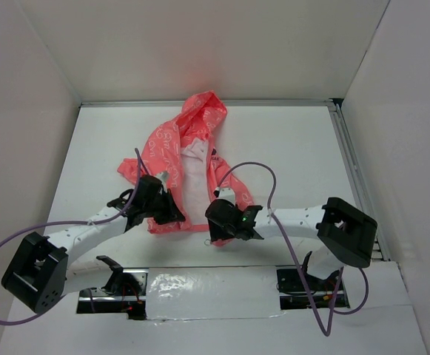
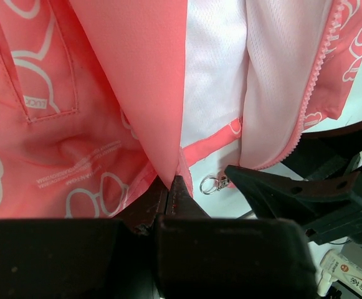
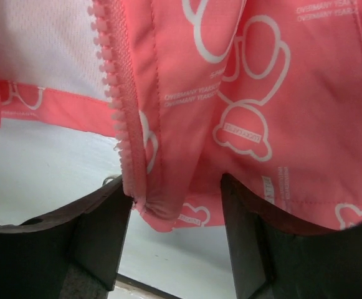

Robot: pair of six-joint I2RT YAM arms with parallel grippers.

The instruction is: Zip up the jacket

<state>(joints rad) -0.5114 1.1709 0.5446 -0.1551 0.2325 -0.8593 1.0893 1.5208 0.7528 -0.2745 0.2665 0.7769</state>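
The coral-pink jacket (image 1: 181, 159) with white print lies open on the white table, hood to the far side, whitish lining showing down the middle. My left gripper (image 1: 164, 209) is shut on the bottom hem corner of the jacket's left front panel (image 2: 168, 156). A small metal zipper pull ring (image 2: 209, 184) lies on the table just right of my left fingertips. My right gripper (image 1: 222, 222) is open at the bottom corner of the right front panel (image 3: 162, 205). The zipper teeth (image 3: 115, 118) hang by its left finger (image 3: 100, 230), and the hem sits between the jaws.
White walls enclose the table on three sides. A metal rail (image 1: 351, 174) runs along the right edge. Purple cables (image 1: 255, 166) loop over both arms. The right gripper's black finger (image 2: 293, 193) shows close by in the left wrist view.
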